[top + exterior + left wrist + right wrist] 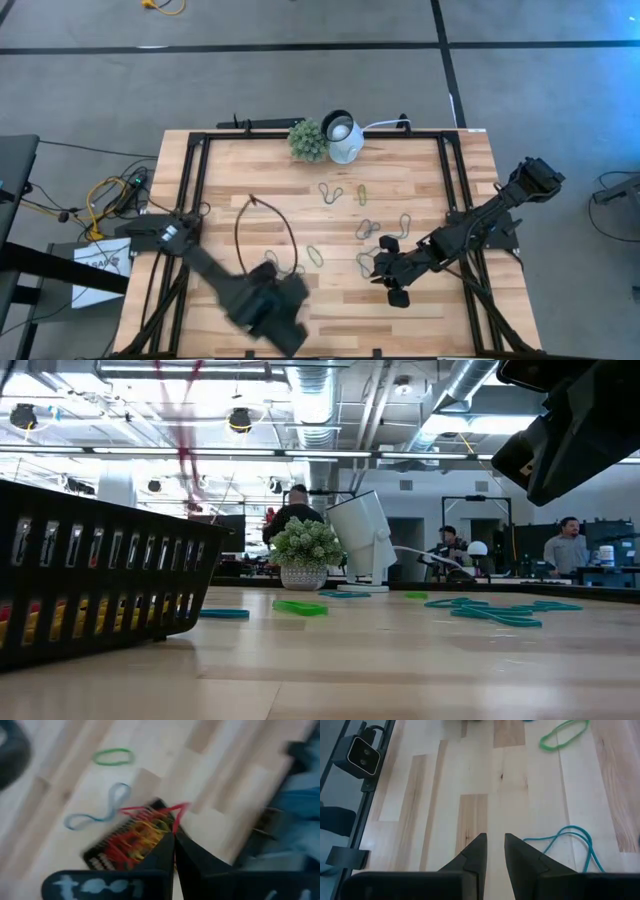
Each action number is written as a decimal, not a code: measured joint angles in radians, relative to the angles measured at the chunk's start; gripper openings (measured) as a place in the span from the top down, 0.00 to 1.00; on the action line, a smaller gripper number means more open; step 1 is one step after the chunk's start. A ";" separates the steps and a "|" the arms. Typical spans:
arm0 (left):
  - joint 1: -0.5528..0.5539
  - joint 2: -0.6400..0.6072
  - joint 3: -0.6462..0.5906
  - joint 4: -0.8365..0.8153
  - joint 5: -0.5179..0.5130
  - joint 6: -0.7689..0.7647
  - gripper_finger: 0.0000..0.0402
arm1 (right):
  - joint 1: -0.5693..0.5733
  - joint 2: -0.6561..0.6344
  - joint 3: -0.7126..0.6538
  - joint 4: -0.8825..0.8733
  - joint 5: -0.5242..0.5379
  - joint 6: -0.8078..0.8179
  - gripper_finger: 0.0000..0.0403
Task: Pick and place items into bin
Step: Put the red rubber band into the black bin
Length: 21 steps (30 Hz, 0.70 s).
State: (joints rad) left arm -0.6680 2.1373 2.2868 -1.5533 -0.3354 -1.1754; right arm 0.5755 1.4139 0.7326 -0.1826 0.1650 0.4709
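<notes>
Currently: thin red rubber-band loop (pixel 172 811), light, floppy; pinched in left gripper (pixel 174 836) over slotted black plastic bin (pixel 102 852). Right gripper (pixel 495 842) narrow, empty; best pinch bands mid-strand.

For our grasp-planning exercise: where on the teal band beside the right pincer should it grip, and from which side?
Come straight down from above: the teal band lies flat and floppy on the table, so a sideways push would likely slide it. Pinch across the curved part nearest the right pincer, where its strands run close together. The left pincer holds a red band over the bin.
</notes>
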 joint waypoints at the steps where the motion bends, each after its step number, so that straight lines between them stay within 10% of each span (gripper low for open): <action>1: -0.021 -0.006 0.001 0.006 -0.014 -0.025 1.00 | 0.000 0.000 0.000 0.001 0.000 0.000 0.84; 21: 0.011 -0.005 -0.423 0.003 0.081 -0.295 1.00 | 0.000 0.000 0.000 0.122 -0.002 -0.031 0.84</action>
State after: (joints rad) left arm -0.6575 2.1326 1.8633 -1.5505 -0.2545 -1.4707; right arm 0.5755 1.4139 0.7326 -0.0601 0.1628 0.4395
